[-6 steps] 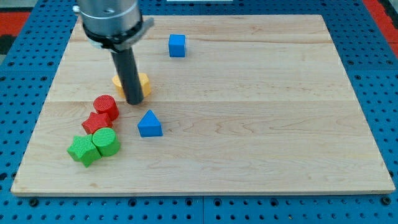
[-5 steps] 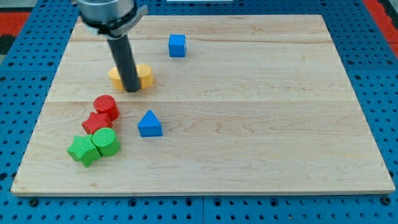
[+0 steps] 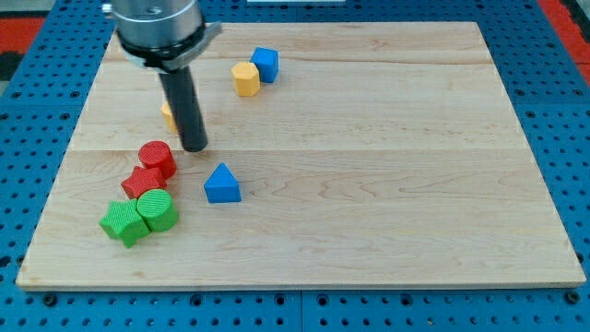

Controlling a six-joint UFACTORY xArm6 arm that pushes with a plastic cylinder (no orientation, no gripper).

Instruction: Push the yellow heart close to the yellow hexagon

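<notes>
Your tip [image 3: 194, 147] sits just right of the half-hidden yellow heart [image 3: 168, 114]; yellow hexagon [image 3: 245, 79] touches the blue cube [image 3: 265, 64]; no hand shows.

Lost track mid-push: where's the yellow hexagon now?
The yellow hexagon block sits near the view's top, left of centre, against the blue cube, up and right of my tip.

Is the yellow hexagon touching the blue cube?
Yes: the yellow hexagon sits right against the blue cube near the view's top.
</notes>
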